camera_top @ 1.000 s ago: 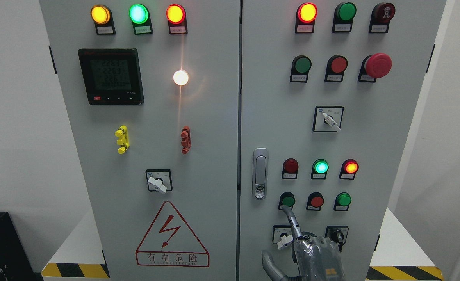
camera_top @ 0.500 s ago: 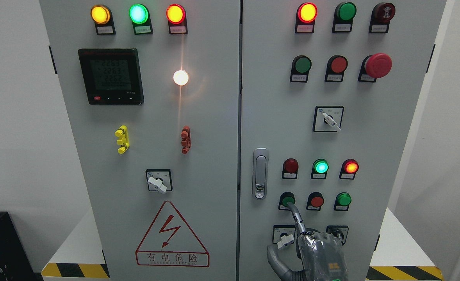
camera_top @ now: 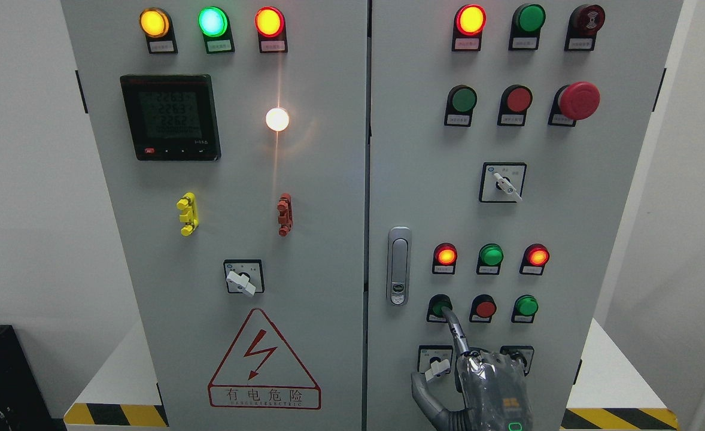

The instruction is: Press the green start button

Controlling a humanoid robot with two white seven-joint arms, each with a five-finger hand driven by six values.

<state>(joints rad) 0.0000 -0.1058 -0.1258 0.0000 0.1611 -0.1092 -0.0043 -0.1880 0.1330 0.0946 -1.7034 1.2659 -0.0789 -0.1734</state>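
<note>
The green start button (camera_top: pixel 440 305) is the left one in the lower button row on the right cabinet door (camera_top: pixel 424 179). My right hand (camera_top: pixel 489 383) comes up from the bottom edge. Its index finger (camera_top: pixel 455 329) is stretched out with the tip on the green button, the other fingers are curled and the thumb sticks out to the left. It holds nothing. Above the button, the red lamp (camera_top: pixel 445 255) is lit, the green lamp (camera_top: pixel 491 255) is dark and the right red lamp (camera_top: pixel 537 256) is lit. The left arm is out of view.
A red button (camera_top: pixel 484 309) and another green button (camera_top: pixel 526 306) sit to the right of the pressed one. Two rotary switches (camera_top: pixel 436 362) are partly behind my hand. The door handle (camera_top: pixel 398 265) is to the left, and an emergency stop (camera_top: pixel 579 100) is higher up.
My index finger moved up onto the green button. The red lamp above it came on and the green lamp beside it went dark.
</note>
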